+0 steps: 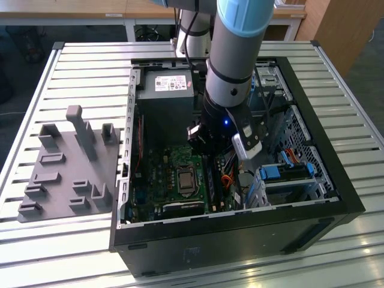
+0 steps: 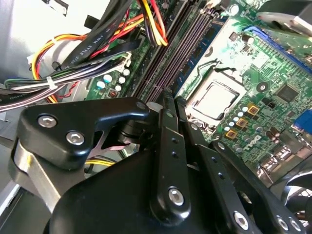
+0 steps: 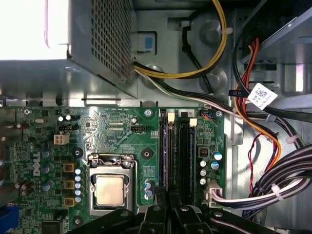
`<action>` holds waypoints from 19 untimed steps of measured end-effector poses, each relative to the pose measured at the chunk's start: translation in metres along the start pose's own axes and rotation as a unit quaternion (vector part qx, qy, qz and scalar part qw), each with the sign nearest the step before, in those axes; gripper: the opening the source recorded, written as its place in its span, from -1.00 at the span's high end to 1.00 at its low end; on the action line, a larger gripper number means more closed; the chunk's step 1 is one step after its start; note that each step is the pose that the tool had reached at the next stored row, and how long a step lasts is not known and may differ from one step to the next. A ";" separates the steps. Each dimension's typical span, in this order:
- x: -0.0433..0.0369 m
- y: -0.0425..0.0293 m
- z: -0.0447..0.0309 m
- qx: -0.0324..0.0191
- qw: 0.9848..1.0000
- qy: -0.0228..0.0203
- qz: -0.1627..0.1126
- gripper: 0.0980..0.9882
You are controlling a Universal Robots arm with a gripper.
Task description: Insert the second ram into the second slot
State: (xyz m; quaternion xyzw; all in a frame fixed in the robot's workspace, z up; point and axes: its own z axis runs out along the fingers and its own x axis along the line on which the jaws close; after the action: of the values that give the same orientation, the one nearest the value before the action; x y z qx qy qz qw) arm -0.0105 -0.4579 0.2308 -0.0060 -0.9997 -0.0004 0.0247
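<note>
My gripper (image 2: 171,100) hangs inside the open computer case (image 1: 336,180), just above the row of dark memory slots (image 3: 176,151) on the green motherboard (image 3: 112,126). Its two black fingers (image 2: 165,126) stand together, shut, and I see nothing between them. In the first wrist view the gripper (image 3: 168,194) sits over the near end of the slots, beside the processor socket (image 3: 109,187). The slots (image 2: 178,53) run away from the fingertips in the second wrist view. I cannot tell which slot is the second one. The second ram is at the slots under my fingertips.
A power supply (image 1: 165,96) fills the case's far end. Bundled cables (image 3: 273,190) lie close beside the slots, with yellow and black leads (image 3: 195,73) beyond them. A drive cage with blue parts (image 1: 285,174) is on the exterior view's right. A grey fixture tray (image 1: 66,174) lies outside the case.
</note>
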 end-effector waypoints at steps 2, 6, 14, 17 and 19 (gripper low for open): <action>-0.0007 0.0000 0.0007 0.000 1.000 0.000 0.000 0.91; -0.0012 0.0000 0.0024 0.000 1.000 0.000 0.000 0.91; -0.0040 0.0000 0.0026 0.000 1.000 0.000 0.000 0.91; -0.0056 0.0000 0.0044 0.000 1.000 0.000 0.000 0.91; -0.0056 -0.0003 0.0072 0.000 1.000 0.000 0.000 0.91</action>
State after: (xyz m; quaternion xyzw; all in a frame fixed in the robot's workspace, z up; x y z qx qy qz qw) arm -0.0052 -0.4582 0.2233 -0.0060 -0.9997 -0.0003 0.0252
